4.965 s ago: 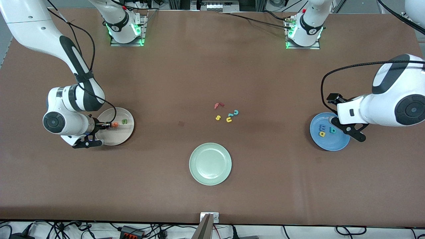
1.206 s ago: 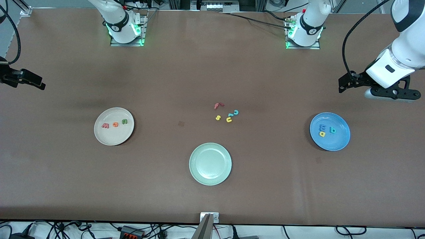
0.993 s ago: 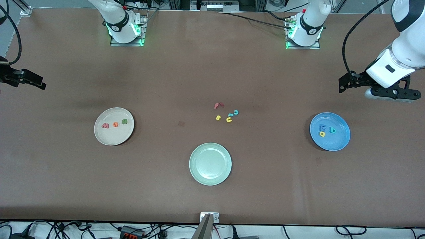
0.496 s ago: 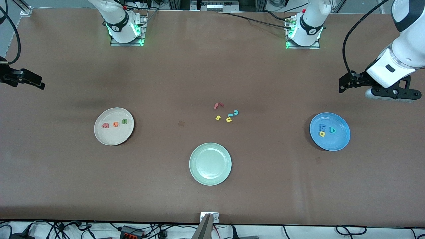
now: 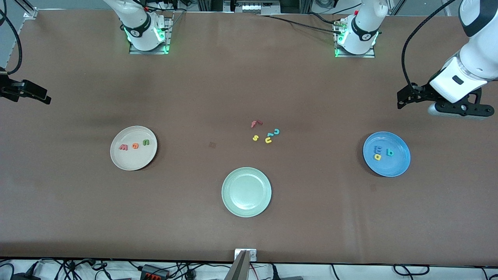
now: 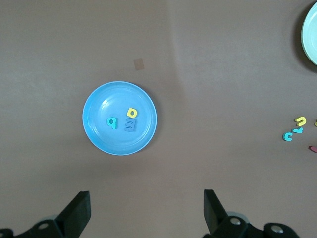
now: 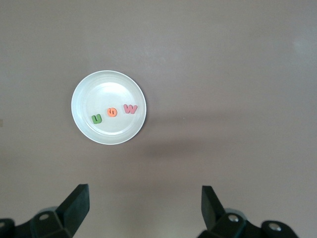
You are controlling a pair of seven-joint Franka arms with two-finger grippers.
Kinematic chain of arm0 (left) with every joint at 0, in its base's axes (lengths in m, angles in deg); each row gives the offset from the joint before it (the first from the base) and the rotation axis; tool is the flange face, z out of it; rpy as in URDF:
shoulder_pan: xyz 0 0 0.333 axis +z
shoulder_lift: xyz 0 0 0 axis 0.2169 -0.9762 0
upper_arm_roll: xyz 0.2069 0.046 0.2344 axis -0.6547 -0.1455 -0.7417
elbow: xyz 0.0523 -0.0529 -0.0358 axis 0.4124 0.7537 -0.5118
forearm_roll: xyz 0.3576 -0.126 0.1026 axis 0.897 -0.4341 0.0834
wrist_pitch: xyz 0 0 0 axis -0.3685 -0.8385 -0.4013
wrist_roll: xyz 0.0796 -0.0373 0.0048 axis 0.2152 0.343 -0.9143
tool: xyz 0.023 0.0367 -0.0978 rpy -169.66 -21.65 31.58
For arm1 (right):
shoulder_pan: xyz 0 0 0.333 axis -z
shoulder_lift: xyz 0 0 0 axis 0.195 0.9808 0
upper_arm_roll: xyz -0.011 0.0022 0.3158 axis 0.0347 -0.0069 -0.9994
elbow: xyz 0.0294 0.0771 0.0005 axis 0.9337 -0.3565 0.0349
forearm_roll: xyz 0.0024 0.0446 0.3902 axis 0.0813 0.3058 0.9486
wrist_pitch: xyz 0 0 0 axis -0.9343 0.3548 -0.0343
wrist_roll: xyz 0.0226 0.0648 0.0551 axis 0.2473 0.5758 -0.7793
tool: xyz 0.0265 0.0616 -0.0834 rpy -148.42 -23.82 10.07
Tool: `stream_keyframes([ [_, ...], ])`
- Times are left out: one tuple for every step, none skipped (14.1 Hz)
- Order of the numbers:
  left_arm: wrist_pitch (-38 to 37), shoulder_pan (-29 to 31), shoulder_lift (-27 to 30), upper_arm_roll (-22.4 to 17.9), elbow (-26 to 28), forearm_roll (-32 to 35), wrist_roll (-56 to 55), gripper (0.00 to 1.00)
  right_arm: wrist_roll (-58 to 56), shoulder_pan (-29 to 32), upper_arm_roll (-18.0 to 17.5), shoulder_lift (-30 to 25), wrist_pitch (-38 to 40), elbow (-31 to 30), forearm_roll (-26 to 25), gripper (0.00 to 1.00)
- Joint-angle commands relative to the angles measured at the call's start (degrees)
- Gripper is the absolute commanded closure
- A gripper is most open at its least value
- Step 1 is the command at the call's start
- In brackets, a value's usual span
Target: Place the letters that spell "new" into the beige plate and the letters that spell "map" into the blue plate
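Observation:
The beige plate (image 5: pixel 116 159) lies toward the right arm's end of the table. It holds the dark green n (image 5: pixel 146 142), the orange e (image 5: pixel 135 146) and the pinkish-red w (image 5: pixel 123 147) in a row. Toward the left arm's end, the blue plate (image 5: pixel 397 165) carries the blue m (image 5: pixel 377 149), the yellow a (image 5: pixel 377 157) and the teal p (image 5: pixel 390 153). My left gripper (image 6: pixel 146 210) hangs high, open and empty, over bare table beside the blue plate (image 6: pixel 106 101). My right gripper (image 7: pixel 145 208) is likewise open and empty, high above the table beside the beige plate (image 7: pixel 99 91).
A pale green plate (image 5: pixel 233 206) sits mid-table, nearer the front camera than the other two plates. Farther from the camera than the green plate, loose letters lie on the brown table: a red f (image 5: pixel 255 123), a yellow s (image 5: pixel 255 137), a yellow u (image 5: pixel 268 140) and a teal hooked letter (image 5: pixel 274 132).
Five seconds ago my right gripper was low at the beige plate and my left was already high over the blue one. They have since risen and drawn back to the table's ends, uncovering the w. Nothing has visibly moved in the last second.

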Motion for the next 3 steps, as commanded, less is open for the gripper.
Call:
stream_keyframes([
  [-1.28, -0.22, -0.15, 0.11, -1.31, 1.07, -0.08, 0.00, -1.17, 0.49, -0.16, -1.79, -0.61, -1.74, -0.55, 0.00],
  [-1.37, -0.22, -0.23, 0.11, -1.31, 1.07, -0.08, 0.00, -1.17, 0.57, -0.16, -1.79, -0.70, -1.74, -0.55, 0.00],
  [-1.37, -0.22, -0.15, 0.11, -1.31, 1.07, -0.08, 0.00, -1.17, 0.49, -0.16, -1.79, -0.70, -1.74, -0.55, 0.00],
])
